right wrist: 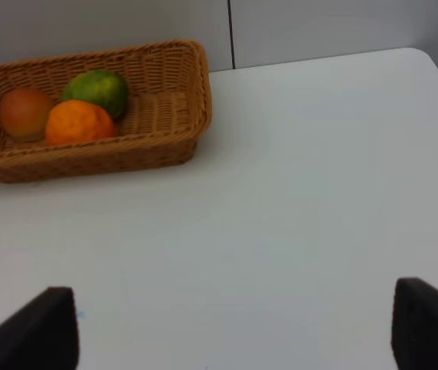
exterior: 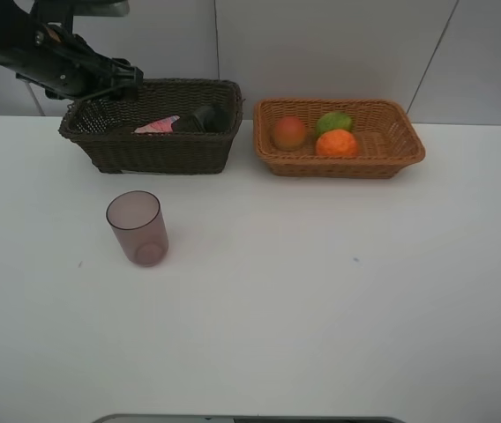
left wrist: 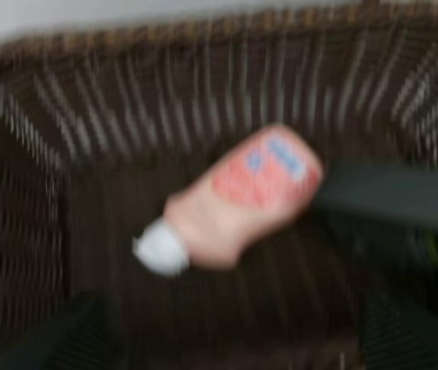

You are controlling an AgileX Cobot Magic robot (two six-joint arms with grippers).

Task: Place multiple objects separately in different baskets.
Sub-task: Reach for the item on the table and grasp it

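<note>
The translucent mauve plastic cup (exterior: 136, 227) stands upright on the white desk (exterior: 321, 300), left of centre. At the far-left edge, the left gripper (exterior: 127, 77) hovers over the dark brown woven wicker basket (exterior: 153, 150) (jaw spread unclear through blur), above the pink tube with white cap (left wrist: 230, 200). The right gripper's fingertips (right wrist: 45, 327) are spread wide, empty.

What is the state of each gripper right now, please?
Left gripper: open, empty, above the pink tube.
Right gripper: open, holding nothing.
</note>
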